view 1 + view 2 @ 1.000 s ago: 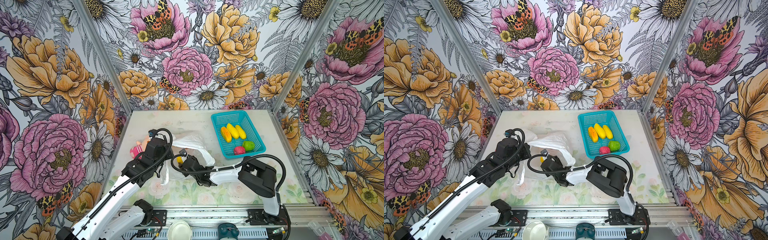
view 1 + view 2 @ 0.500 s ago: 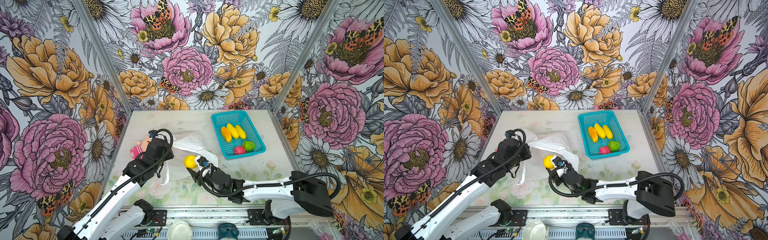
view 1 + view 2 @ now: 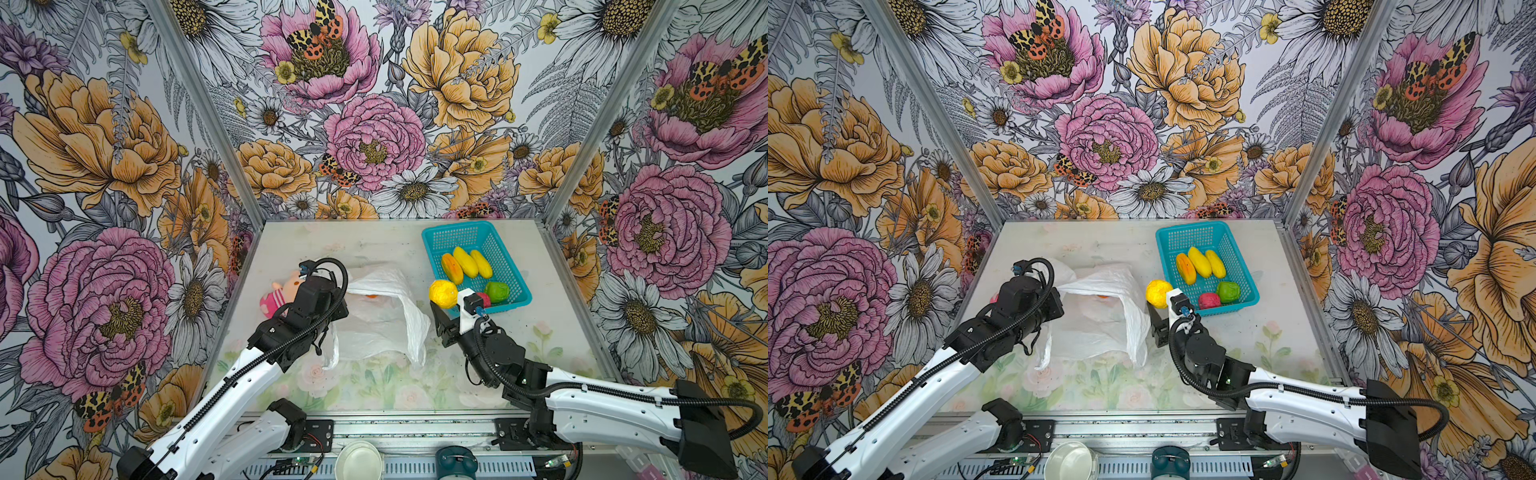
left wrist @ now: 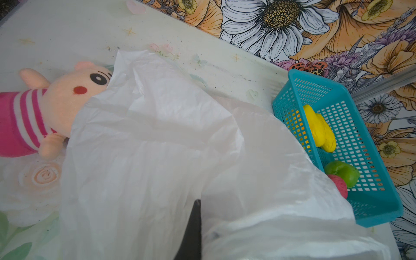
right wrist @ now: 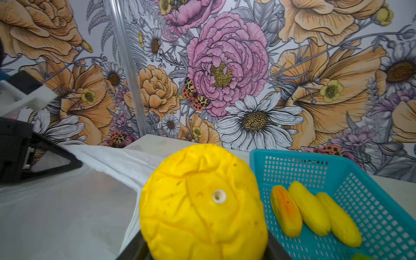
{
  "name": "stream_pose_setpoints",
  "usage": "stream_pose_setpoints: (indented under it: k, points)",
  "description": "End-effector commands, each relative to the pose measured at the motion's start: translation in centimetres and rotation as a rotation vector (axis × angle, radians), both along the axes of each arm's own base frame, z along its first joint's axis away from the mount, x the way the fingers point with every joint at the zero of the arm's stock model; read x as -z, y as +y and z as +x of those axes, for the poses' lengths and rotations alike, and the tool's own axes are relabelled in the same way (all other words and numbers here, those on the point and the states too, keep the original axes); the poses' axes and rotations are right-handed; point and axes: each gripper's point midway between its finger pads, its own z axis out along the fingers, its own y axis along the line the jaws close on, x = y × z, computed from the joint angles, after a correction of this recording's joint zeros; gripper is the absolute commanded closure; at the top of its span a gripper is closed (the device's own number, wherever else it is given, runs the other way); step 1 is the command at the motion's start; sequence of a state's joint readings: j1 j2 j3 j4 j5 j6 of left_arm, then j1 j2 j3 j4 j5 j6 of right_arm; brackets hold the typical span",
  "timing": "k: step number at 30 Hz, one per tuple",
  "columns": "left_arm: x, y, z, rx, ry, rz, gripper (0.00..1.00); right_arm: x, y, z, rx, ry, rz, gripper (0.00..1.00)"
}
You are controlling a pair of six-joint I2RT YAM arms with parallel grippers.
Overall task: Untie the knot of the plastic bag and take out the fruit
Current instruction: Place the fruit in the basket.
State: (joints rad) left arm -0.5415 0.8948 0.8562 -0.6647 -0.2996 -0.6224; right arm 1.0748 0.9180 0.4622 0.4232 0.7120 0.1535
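The white plastic bag (image 3: 382, 320) lies crumpled mid-table with its mouth open, and the knot is out of view. My left gripper (image 3: 338, 305) is shut on the bag's left edge and holds it raised; in the left wrist view one black finger (image 4: 191, 231) presses into the film (image 4: 157, 157). An orange fruit (image 3: 371, 296) shows through the bag. My right gripper (image 3: 451, 305) is shut on a round yellow fruit (image 3: 443, 293), held above the table between the bag and the basket. That fruit (image 5: 202, 202) fills the lower middle of the right wrist view.
A teal basket (image 3: 457, 226) at the back right holds three elongated yellow-orange fruits (image 3: 465, 262), a green one (image 3: 497, 291) and a red one (image 3: 483, 298). A pink-striped plush doll (image 3: 276, 297) lies left of the bag, behind my left arm.
My right gripper came out of the bag with the round yellow fruit and carried it right, up to the basket's near corner. The left arm stayed put.
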Motion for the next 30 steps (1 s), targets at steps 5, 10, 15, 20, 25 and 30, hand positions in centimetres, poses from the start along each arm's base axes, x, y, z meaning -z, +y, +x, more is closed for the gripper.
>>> stream_pose_setpoints:
  k: [5, 10, 15, 20, 25, 30]
  points:
    - [0.3, 0.0, 0.0, 0.006, -0.002, 0.025, 1.0, 3.8, -5.7, 3.4, 0.236, 0.16, -0.008, 0.75]
    - [0.3, -0.5, -0.2, 0.025, 0.002, 0.018, 1.0, 7.6, -6.4, 6.5, 0.275, 0.325, -0.045, 0.79]
    - [0.0, -0.1, -0.3, 0.013, -0.017, 0.03, 1.0, 10.8, -6.3, 9.8, 0.264, 0.514, -0.069, 0.81]
    - [0.0, -0.5, -0.3, 0.028, -0.009, 0.022, 1.0, 13.5, -6.8, 12.5, 0.256, 0.624, -0.03, 0.81]
    - [-0.2, -0.3, -0.3, 0.02, -0.02, 0.031, 1.0, 16.7, -7.7, 14.9, 0.249, 0.75, 0.021, 0.82]
    - [0.0, -0.6, -0.3, 0.033, -0.01, 0.027, 1.0, 19.7, -9.3, 16.5, 0.296, 0.826, 0.03, 0.81]
